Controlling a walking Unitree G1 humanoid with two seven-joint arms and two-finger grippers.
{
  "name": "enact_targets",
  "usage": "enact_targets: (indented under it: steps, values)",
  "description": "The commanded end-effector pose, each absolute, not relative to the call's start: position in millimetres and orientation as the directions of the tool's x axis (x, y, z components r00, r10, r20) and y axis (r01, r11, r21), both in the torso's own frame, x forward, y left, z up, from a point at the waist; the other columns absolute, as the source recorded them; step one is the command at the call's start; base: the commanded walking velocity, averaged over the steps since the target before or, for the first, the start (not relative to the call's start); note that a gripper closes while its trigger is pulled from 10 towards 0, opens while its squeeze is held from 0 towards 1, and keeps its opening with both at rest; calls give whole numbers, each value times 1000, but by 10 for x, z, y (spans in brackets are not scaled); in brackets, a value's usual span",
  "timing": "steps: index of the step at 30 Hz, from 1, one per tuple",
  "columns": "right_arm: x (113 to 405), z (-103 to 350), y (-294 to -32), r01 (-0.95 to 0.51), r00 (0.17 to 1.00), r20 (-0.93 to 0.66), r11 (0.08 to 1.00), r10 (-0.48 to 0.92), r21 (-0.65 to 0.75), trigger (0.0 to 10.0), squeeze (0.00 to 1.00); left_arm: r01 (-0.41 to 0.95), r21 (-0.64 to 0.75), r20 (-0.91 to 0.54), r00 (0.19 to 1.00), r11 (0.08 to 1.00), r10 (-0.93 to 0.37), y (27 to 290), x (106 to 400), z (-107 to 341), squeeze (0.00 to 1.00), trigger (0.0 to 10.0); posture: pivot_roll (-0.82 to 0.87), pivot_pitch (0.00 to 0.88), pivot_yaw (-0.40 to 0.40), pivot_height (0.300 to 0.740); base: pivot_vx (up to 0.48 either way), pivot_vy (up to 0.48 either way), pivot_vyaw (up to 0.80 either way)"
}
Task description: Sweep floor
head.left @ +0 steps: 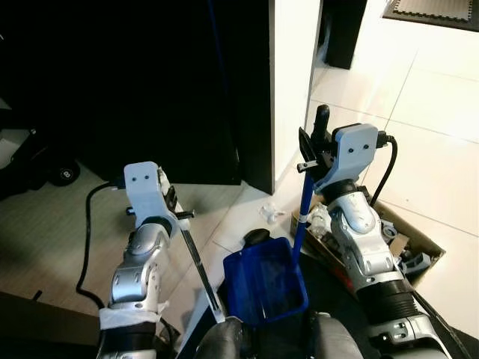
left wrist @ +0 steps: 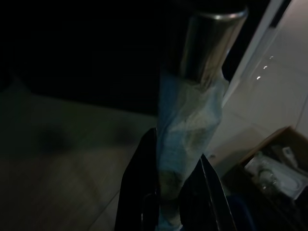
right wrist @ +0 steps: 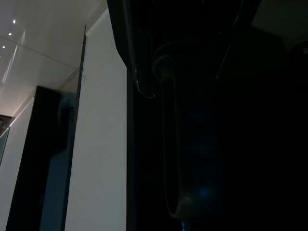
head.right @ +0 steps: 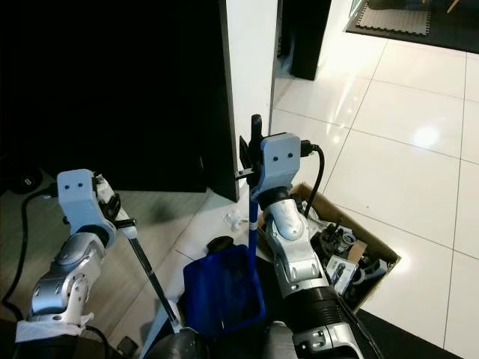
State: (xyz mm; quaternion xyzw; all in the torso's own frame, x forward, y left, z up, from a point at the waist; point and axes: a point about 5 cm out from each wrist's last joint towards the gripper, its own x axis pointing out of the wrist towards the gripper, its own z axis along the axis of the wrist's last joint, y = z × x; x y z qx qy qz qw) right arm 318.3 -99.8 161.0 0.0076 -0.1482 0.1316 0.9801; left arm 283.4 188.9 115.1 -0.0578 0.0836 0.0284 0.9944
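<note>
My left gripper point(head.left: 178, 212) is shut on a slim silver broom handle point(head.left: 197, 263) that slants down toward the floor at my feet. The left wrist view shows this pole, wrapped in pale tape point(left wrist: 188, 130), pinched between the black fingers point(left wrist: 138, 192). To the right, a blue dustpan point(head.left: 266, 288) rests on the floor. Its blue upright handle point(head.left: 301, 217) rises into my right gripper point(head.left: 314, 146), which is shut on the handle's black top grip. A crumpled bit of clear plastic point(head.left: 271, 212) lies on the tiles just beyond the pan.
An open cardboard box point(head.left: 410, 241) of odds and ends sits on the floor by my right arm. A white wall corner point(head.left: 293, 82) and dark furniture point(head.left: 150, 82) stand close ahead. Glossy white tiles point(head.left: 426, 149) stretch away to the right.
</note>
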Motion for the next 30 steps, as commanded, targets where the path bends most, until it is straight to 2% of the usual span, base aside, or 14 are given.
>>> enact_targets:
  steps: [1,8,14,15,30]
  values:
    - [3170,1583,-976,-271,925,282,962,256,17,10000,0,-51,-139,-114,993,989,35,1872,2820,1253,0,10000,-5,98,79,740,0,0,0]
    - [3183,1542,-972,-275,929,265,961,257,30,10000,0,5,-167,-125,992,986,-26,1746,2777,1256,0,10000,2,92,74,740,0,0,0]
    - [3191,1543,-965,-272,930,265,962,255,30,10000,0,-20,-141,-117,993,990,4,1755,2789,1250,0,10000,3,93,72,740,0,0,0]
    - [3186,1537,-959,-274,930,264,961,256,30,10000,0,-23,-102,-102,995,994,12,1774,2805,1268,0,10000,2,92,73,740,0,0,0]
    - [3177,1495,-962,-274,932,253,961,258,29,10000,0,-30,-99,-89,996,995,21,1786,2815,1269,0,10000,1,91,76,740,0,0,0]
